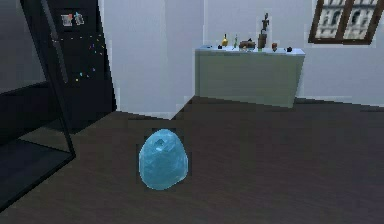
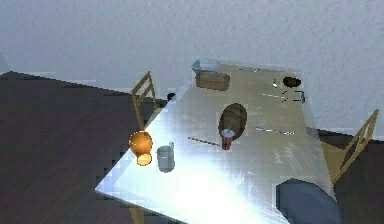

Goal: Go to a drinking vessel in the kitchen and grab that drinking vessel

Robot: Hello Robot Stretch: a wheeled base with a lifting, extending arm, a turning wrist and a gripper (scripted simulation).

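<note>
One thing we cannot tell is how the gripper's fingers stand.

Our landmark is the pale table (image 2: 262,165) in the arm side view. The drinking vessel, a small greyish cup (image 2: 165,157), stands upright on the table near its left edge, toward the near corner. Just beside the cup, closer still to that edge, sits a round orange pot (image 2: 142,146); whether the two touch we cannot say.

Near the table's middle lies a dark brown oval loaf (image 2: 234,119), with a small red thing (image 2: 227,142) at its near end and a thin utensil (image 2: 204,143) just left of that.

At the table's far end sits a brown box (image 2: 211,79), and toward the far right corner a dark bowl (image 2: 291,81).

A wooden chair (image 2: 145,93) stands at the table's left side and another wooden chair (image 2: 359,140) at its right side.

The forward view gives us a pale blue egg-shaped lump (image 1: 163,160), a black fridge (image 1: 80,60) and a low pale sideboard (image 1: 250,78); we cannot place these against the table.
</note>
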